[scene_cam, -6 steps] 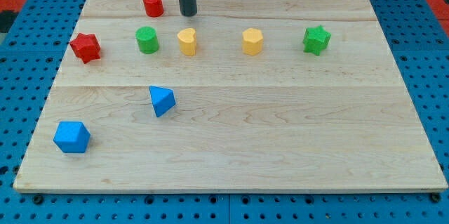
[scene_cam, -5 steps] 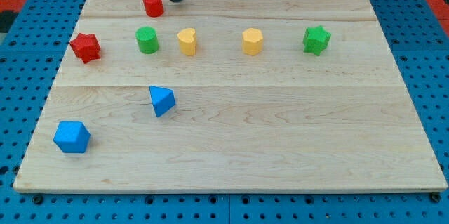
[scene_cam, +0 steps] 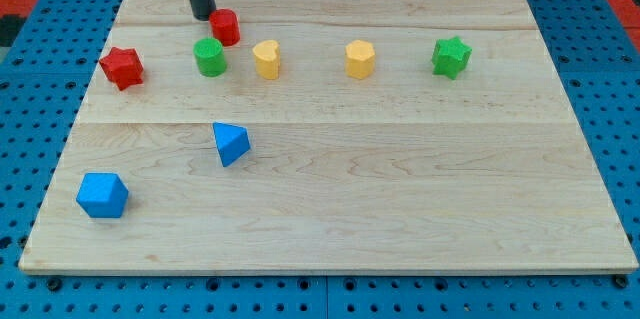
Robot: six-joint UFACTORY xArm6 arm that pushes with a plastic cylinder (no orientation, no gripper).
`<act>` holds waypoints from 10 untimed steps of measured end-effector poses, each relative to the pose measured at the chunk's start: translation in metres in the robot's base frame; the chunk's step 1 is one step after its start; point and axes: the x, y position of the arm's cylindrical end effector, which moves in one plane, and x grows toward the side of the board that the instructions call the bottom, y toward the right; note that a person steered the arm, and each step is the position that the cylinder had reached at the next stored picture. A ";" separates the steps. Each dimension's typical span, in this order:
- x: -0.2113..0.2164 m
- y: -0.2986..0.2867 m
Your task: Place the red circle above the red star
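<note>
Worryingly, my tip (scene_cam: 203, 15) sat touching the red circle (scene_cam: 225, 26) on its upper-left side, no hand to clench, so any further push risked driving it right, away from the red star (scene_cam: 121, 67) at the counter's (scene_cam: 400, 159) upper left.
</note>
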 end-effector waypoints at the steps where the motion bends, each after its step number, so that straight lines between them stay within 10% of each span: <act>1: 0.005 0.034; 4: 0.059 0.043; 7: 0.056 -0.067; 10: 0.072 0.058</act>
